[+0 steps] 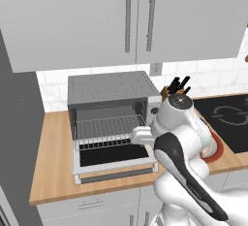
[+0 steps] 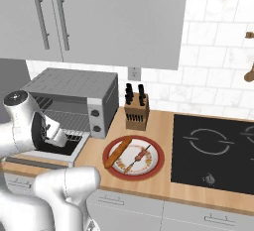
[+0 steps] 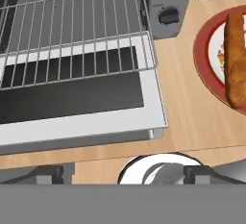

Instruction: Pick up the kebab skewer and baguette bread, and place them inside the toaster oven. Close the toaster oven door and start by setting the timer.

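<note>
Bright, even rendered light w/ soft shadows, no glare, slightly soft detail.

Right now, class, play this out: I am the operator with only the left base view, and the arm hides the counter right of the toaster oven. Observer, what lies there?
Observer: A red-rimmed plate carrying the baguette bread.
Operator: Is the kebab skewer there too?
Observer: Yes, the kebab skewer lies on the same plate, to the right of the baguette in the right base view.
Operator: And the pincer?
Observer: In the hand view the pincer is open and empty, over the counter just past the corner of the dropped toaster oven door.
</note>
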{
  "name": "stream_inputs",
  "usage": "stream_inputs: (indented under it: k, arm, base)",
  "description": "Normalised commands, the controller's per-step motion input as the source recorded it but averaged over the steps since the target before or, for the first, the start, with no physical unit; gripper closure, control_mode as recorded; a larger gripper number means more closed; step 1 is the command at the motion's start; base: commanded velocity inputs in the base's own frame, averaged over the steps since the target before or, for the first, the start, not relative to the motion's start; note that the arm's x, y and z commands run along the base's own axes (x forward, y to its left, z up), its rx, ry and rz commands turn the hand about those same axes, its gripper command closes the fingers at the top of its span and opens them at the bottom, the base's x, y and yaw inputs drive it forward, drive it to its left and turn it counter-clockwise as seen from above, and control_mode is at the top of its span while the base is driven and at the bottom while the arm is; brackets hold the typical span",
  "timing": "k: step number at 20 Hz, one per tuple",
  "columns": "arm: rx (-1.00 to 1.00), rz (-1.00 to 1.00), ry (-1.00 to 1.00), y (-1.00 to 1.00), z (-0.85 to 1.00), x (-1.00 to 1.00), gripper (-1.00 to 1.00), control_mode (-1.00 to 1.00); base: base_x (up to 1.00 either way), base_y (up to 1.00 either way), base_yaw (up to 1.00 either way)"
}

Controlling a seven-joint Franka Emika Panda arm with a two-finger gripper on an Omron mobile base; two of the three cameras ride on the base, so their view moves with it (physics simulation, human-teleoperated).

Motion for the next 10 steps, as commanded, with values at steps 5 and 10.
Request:
stream_inputs:
  k: [5, 10]
  arm:
    - [0.0, -0.1, 0.17, -0.89, 0.05, -0.07, -1.0, -1.0]
    - [-0.02, -0.02, 0.01, -0.76, 0.0, 0.09, -1.0, -1.0]
  base:
    - [0.0, 0.0, 0.0]
    - [0.0, 0.0, 0.0]
